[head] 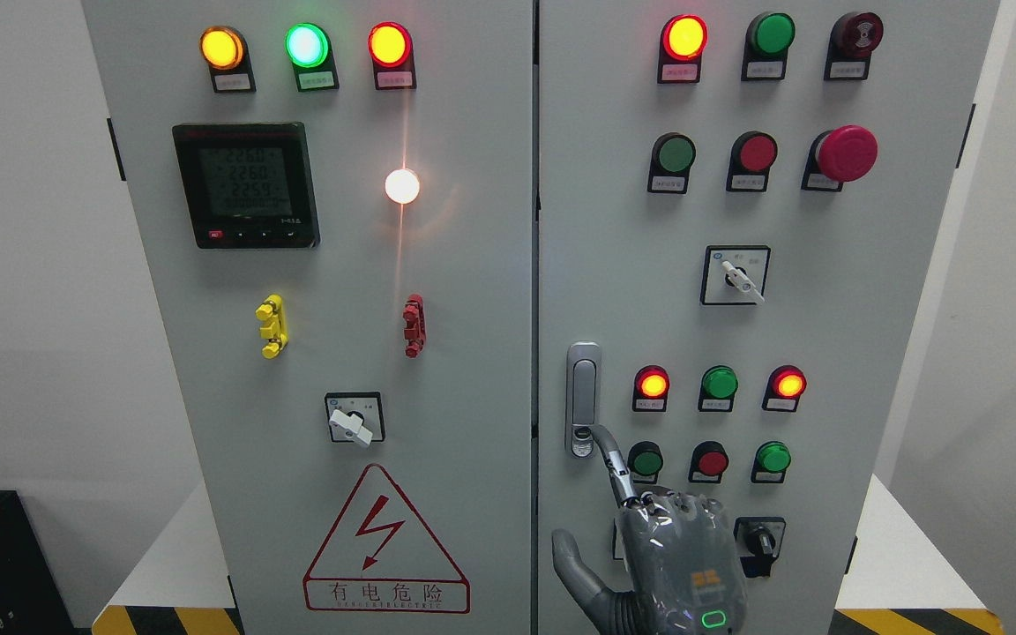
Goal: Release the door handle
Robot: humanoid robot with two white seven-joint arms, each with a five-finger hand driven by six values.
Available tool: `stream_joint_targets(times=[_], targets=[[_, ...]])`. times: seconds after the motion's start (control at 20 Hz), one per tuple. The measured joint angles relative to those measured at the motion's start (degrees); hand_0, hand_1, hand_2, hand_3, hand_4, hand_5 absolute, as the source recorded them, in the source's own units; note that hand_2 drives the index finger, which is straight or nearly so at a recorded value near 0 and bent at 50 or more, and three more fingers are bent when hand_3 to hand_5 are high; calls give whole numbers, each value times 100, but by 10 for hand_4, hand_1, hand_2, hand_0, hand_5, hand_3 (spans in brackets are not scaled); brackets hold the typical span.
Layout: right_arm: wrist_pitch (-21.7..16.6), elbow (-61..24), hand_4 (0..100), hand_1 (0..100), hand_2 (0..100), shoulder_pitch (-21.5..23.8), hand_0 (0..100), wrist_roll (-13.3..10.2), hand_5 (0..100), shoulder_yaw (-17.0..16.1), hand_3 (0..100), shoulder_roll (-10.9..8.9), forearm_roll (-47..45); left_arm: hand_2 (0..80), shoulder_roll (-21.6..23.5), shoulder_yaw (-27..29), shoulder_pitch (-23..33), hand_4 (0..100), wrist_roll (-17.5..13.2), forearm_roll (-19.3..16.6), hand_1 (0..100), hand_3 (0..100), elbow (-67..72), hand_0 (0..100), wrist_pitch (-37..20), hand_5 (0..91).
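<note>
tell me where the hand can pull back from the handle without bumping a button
Bare grey panel lies left of the right hand, between the silver door handle and the door seam, and above the handle up to the white rotary switch. Right of the handle it is crowded: red and green round buttons sit close.

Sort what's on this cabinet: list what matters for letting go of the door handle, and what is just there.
For the job:
- door handle, silver, on the right door's left edge
- right robot hand, one extended finger touching the handle's lower end

Just there:
- indicator lamps
- red mushroom button
- meter display
- rotary switches
- electric-shock warning triangle
</note>
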Motion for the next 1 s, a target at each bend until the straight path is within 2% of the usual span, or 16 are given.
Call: stream_joint_targets(times=[1.0], targets=[[343, 528, 1000, 331, 0, -235, 420, -1, 1000, 150, 1000, 230, 132, 0, 0, 0, 0, 0, 0, 0, 556, 0, 0, 120, 0, 0]])
